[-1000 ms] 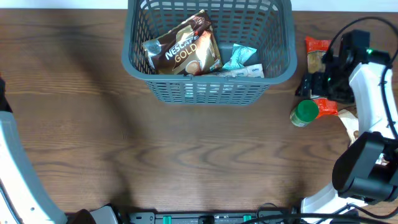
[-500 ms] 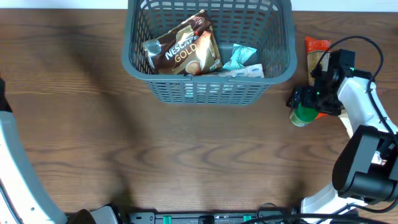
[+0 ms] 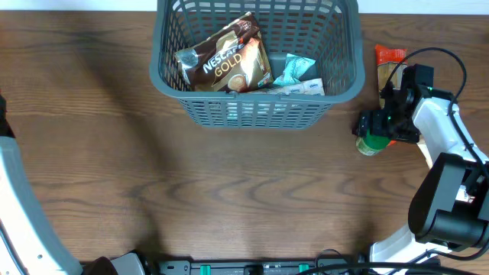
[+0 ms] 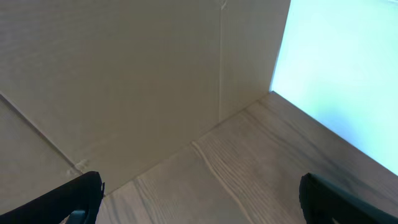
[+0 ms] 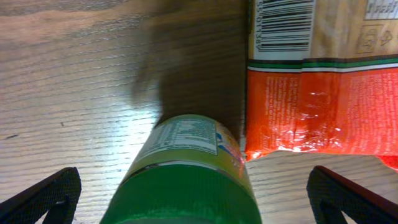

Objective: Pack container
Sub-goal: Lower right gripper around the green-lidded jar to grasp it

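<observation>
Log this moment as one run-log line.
right gripper: open over green-lidded jar | left gripper: open, empty | basket: coffee pouch, teal packet inside

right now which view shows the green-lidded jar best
Right wrist: the jar fills the lower middle, green lid and label clear, between the open jaws. Overhead shows only a small green patch half under the jaws. Left wrist shows none of it.

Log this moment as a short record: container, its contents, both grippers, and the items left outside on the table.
container: blue-grey basket, far centre of table
contents: Nescafe Gold packet, teal packet, pale packet
right gripper: open, fingers either side of green-lidded jar, not closed
left gripper: open, holding nothing
outside basket: green-lidded jar, orange packet beside it
</observation>
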### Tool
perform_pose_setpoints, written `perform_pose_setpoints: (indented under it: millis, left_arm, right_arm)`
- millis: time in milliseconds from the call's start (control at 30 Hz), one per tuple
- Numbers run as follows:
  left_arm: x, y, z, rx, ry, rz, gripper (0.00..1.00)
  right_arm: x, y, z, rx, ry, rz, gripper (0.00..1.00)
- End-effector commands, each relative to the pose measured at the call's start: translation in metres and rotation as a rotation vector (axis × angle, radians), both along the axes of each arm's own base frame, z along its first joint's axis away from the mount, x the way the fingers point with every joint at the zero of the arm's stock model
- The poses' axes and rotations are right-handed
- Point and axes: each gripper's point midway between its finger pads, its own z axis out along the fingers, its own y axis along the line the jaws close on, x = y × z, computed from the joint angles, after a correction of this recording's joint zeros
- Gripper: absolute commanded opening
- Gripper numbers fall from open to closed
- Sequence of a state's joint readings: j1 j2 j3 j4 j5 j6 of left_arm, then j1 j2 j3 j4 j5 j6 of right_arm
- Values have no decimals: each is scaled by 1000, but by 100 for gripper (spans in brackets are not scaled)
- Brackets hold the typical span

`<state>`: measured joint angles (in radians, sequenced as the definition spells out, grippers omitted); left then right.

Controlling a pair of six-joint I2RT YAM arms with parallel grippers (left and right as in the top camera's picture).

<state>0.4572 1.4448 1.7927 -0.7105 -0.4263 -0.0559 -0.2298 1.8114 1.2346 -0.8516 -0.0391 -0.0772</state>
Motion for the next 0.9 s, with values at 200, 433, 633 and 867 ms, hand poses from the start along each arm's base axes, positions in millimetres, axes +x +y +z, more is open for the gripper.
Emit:
perform_pose_setpoints:
  millis: [200,433,633,867]
  left_arm:
    - [-3,3,0,-1,-3,19,99]
    - [-3,3,0,-1,-3,19,99]
    - [-3,3,0,-1,-3,19,99]
    - [-3,3,0,-1,-3,19,99]
  right_arm:
    - [-3,-5,-6,-22,13,-10,99]
    - [2,14,-6,-4,3,37,99]
    - [7,29,-5,-10,-6,85,99]
    - [8,29,-5,-25,-7,90,99]
